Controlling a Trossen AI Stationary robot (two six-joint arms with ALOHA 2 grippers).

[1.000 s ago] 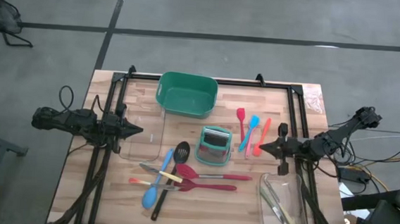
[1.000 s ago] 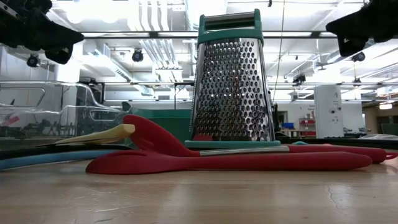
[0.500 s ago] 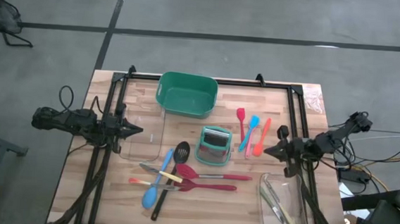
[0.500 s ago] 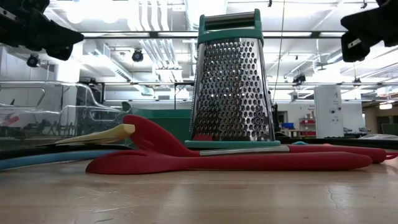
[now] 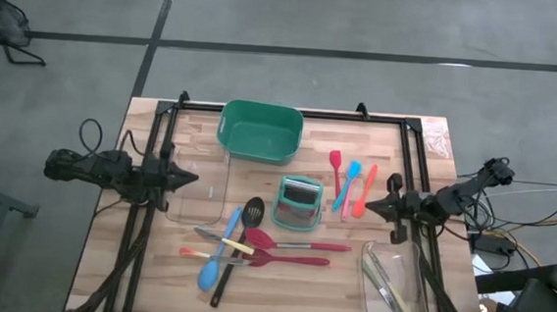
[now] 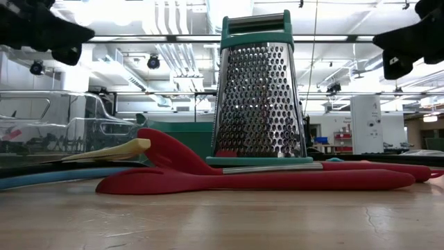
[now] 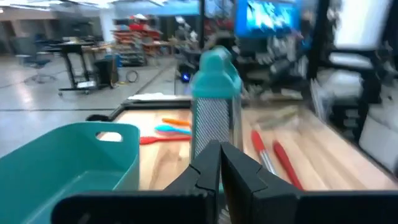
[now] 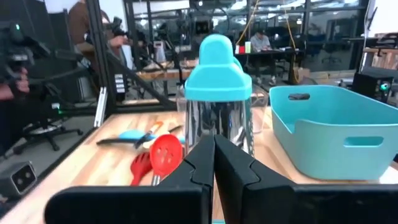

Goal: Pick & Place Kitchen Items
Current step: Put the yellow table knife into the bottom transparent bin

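- Left gripper hovers at the worktop's left edge, jaws together, empty.
- Right gripper hangs beside three small spatulas, jaws together.
- Red spoons lie before the grater.

The red spoons hid part of the grater's base; the left wrist view's background was blurred.

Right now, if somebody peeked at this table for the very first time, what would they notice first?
Probably the shiny metal grater with its teal handle, standing upright in the middle of the table. Behind it sits a big green tub, and in front lies a jumble of long utensils, with two red spoons brightest. Three little spatulas, red, blue and orange, lie side by side to the right of the grater.
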